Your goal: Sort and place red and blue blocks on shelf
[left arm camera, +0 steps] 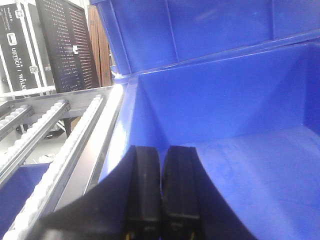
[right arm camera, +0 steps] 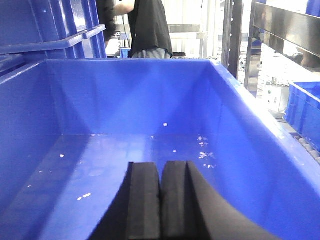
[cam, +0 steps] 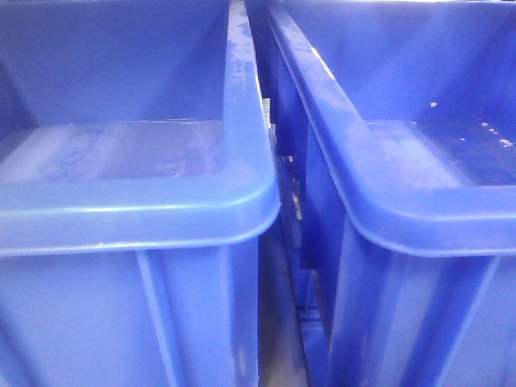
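Front view: two blue bins, left bin (cam: 137,201) and right bin (cam: 419,218), side by side, narrow gap between. Left gripper (left arm camera: 161,190) over left bin's floor, fingers pressed together, nothing between. Right gripper (right arm camera: 161,200) inside right bin, likewise closed, empty. Blocks not visible in any view. White specks (right arm camera: 204,155) on right bin floor.
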You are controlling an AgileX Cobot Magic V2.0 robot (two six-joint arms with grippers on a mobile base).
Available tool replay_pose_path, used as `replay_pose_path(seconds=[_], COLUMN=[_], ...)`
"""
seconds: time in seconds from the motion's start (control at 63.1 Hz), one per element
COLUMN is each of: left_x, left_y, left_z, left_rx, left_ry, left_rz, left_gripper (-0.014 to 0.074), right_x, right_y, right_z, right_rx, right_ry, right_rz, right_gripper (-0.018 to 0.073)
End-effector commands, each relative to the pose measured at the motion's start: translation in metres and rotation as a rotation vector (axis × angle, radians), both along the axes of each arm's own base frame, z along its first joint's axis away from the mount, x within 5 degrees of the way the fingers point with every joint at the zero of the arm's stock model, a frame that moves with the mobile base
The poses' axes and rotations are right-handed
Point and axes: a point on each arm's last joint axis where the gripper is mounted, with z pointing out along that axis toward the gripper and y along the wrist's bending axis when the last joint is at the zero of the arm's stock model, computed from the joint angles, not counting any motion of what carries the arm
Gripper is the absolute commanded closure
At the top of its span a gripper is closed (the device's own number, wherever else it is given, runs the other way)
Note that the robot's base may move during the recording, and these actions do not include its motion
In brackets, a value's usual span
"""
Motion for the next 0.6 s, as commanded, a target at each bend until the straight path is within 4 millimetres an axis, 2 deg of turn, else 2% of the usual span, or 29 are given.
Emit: replay_pose_path(seconds=[0.0, 0.586], left_x=[0.0004, 0.0004], left_y=[0.0002, 0.0002], left_z=[-0.0113, -0.0113], left_rx=[-0.011, -0.011], left_ry=[0.007, 0.007], left_rz=[0.001, 0.001], left_gripper=[0.0512, 0.0512], right_x=[-0.0016, -0.0016], right_y=[-0.0003, -0.0003], right_z=[0.001, 0.0015], right_rx=[-0.009, -0.018], right_ry=[-0.032, -0.038], right_rz=[-0.005, -0.006], right_gripper=[0.0507, 0.0507])
